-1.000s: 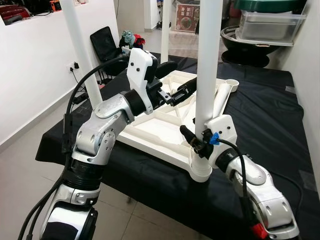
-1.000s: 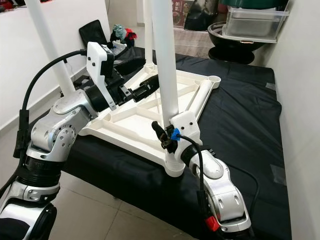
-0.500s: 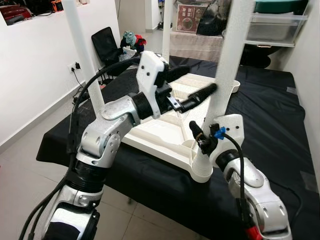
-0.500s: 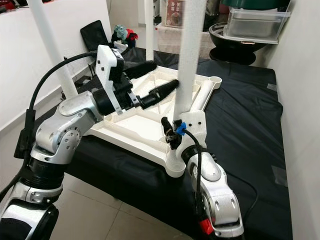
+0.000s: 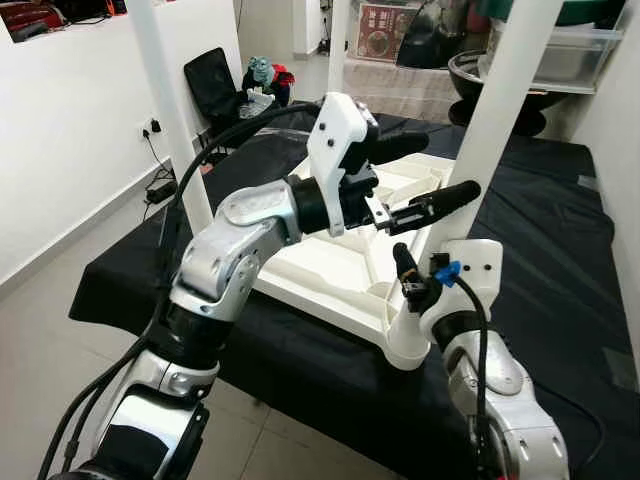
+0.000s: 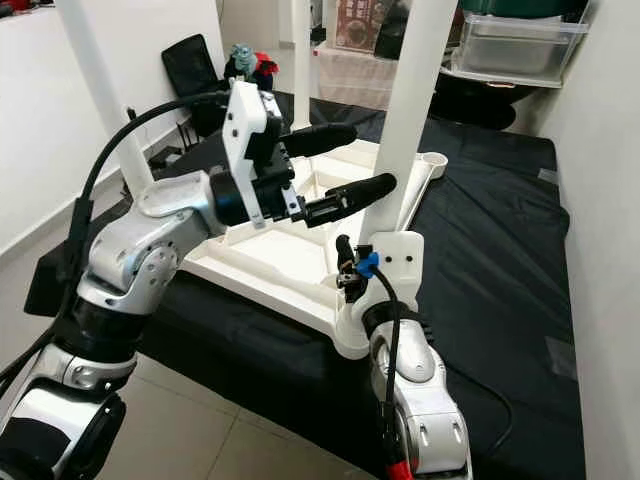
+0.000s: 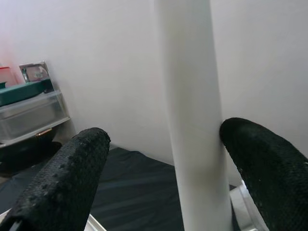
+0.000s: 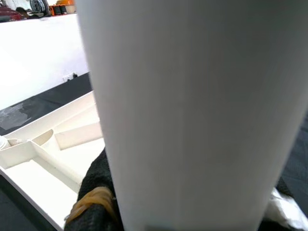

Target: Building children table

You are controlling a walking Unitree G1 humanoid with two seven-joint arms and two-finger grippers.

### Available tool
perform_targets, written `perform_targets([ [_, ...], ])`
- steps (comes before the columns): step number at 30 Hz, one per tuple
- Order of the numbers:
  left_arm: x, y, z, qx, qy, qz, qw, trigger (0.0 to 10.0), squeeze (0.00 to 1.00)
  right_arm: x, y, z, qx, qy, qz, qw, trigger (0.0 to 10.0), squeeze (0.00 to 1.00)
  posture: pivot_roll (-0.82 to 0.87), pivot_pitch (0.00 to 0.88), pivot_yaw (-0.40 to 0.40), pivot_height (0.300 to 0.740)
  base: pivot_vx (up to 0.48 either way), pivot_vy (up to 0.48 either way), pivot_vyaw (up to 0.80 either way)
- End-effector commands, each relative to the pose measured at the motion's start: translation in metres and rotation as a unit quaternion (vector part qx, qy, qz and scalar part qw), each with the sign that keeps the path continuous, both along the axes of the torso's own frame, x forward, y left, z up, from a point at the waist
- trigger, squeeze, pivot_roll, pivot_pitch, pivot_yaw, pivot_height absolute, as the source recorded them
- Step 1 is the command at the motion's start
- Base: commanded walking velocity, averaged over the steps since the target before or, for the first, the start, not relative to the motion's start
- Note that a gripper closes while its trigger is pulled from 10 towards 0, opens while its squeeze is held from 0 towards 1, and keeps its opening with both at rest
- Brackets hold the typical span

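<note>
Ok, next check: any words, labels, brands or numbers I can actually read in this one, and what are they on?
None can be read.
Red poster at the back: has print and a round picture, too small and blurred to read.
Framed card on the green lid: glare, nothing readable.
Table top, legs, both arms, black cloth: no markings visible.

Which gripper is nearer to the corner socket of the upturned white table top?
Right. The right gripper grips the white leg just above the corner socket; the left gripper is open just short of the leg, higher up.
</note>
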State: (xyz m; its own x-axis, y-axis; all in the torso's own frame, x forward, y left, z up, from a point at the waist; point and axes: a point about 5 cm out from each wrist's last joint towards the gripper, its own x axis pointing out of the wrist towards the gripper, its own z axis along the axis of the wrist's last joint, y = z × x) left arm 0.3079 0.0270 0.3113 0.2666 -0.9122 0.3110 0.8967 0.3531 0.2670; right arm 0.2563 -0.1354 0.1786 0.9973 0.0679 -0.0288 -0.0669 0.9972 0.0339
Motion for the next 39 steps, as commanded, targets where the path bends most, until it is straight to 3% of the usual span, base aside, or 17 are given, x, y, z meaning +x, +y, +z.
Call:
perform_targets([
  [1,0.003,-0.004,0.005,0.002,0.001,0.002,1.0,10.0,0.0,-0.002,-0.006,-0.03,0.0,0.085,-0.024,0.996,0.0,0.0,-0.1,0.0,0.001,0.74,0.0,0.0,0.0],
  [7,0.006,-0.012,0.006,0.007,0.023,-0.023,0.999,10.0,0.0,-0.002,-0.003,-0.028,0.002,0.082,-0.025,0.996,0.0,0.0,-0.1,0.0,0.003,0.74,0.0,0.0,0.0],
  [10,0.003,-0.022,0.009,0.009,0.041,-0.077,0.996,10.0,0.0,-0.003,-0.001,-0.027,0.003,0.079,-0.025,0.997,0.0,0.0,-0.1,0.0,0.007,0.74,0.0,0.0,0.0],
  [13,0.003,-0.026,0.011,0.012,0.046,-0.095,0.994,10.0,0.0,-0.003,-0.001,-0.026,0.004,0.077,-0.024,0.997,0.0,0.0,-0.1,0.0,0.008,0.74,0.0,0.0,0.0],
  [14,0.004,-0.027,0.011,0.016,0.047,-0.099,0.994,8.2,0.0,-0.003,0.0,-0.025,0.005,0.076,-0.024,0.997,0.0,0.0,-0.1,0.0,0.01,0.74,0.0,0.0,0.0],
  [16,0.004,-0.028,0.012,0.019,0.047,-0.101,0.994,8.2,0.0,-0.004,0.0,-0.025,0.005,0.076,-0.024,0.997,0.0,0.0,-0.1,0.0,0.01,0.74,0.0,0.0,0.0],
  [17,0.005,-0.029,0.012,0.021,0.047,-0.102,0.993,4.8,0.0,-0.004,0.001,-0.025,0.006,0.075,-0.023,0.997,0.0,0.0,-0.1,0.0,0.011,0.74,0.0,0.0,0.0],
  [18,0.005,-0.03,0.013,0.023,0.048,-0.103,0.993,2.5,0.0,-0.004,0.001,-0.024,0.006,0.075,-0.022,0.997,0.0,0.0,-0.1,0.0,0.011,0.74,0.0,0.0,0.0],
  [19,0.005,-0.03,0.013,0.023,0.048,-0.103,0.993,2.5,0.0,-0.004,0.001,-0.024,0.006,0.075,-0.022,0.997,0.0,0.0,-0.1,0.0,0.011,0.74,0.0,0.0,0.0],
  [20,0.006,-0.03,0.013,0.023,0.049,-0.103,0.993,0.0,0.0,-0.004,0.002,-0.024,0.007,0.075,-0.021,0.997,0.0,0.0,-0.1,0.0,0.011,0.74,0.0,0.0,0.0],
  [32,0.008,-0.03,0.013,0.034,0.048,-0.102,0.993,0.0,0.0,-0.004,0.005,-0.021,0.013,0.071,-0.011,0.997,0.0,0.0,-0.11,0.0,0.011,0.74,0.0,0.0,0.0],
  [33,0.008,-0.03,0.013,0.034,0.047,-0.102,0.993,0.0,0.0,-0.004,0.006,-0.02,0.013,0.068,-0.004,0.998,7.9,0.0,-0.11,0.0,0.011,0.74,0.0,0.0,0.0],
  [34,0.008,-0.03,0.013,0.034,0.047,-0.102,0.993,0.0,0.0,-0.004,0.006,-0.02,0.013,0.068,-0.004,0.998,7.9,0.0,-0.11,0.0,0.011,0.74,0.0,0.0,0.0],
  [35,0.008,-0.029,0.012,0.036,0.045,-0.102,0.993,0.0,0.0,-0.003,0.008,-0.017,0.009,0.059,0.017,0.998,10.0,0.0,-0.11,0.0,0.01,0.74,0.0,0.0,0.0],
  [39,0.007,-0.029,0.011,0.037,0.045,-0.102,0.993,0.0,0.0,-0.001,0.009,-0.012,0.007,0.04,0.047,0.998,10.0,0.03,-0.11,0.0,0.011,0.74,0.0,0.0,0.0],
])
